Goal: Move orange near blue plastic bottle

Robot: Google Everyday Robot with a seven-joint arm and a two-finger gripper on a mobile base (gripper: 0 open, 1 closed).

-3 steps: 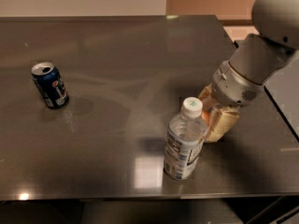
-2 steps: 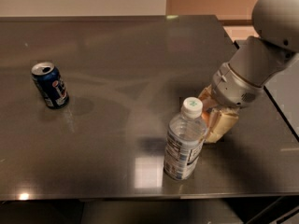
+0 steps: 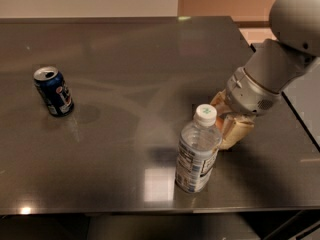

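In the camera view, the robot's cream-coloured gripper [image 3: 232,131] sat low on the dark metal tabletop [image 3: 125,84], just beside the clear blue-labelled plastic bottle [image 3: 196,151]; the small round orange was hidden, whether the gripper held anything could not be told, and the move looked nearly done.

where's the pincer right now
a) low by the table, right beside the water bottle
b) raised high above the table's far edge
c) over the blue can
a: the pincer sits low by the table, close against the picture's right side of the blue plastic bottle, while the blue can stands far off at the left.
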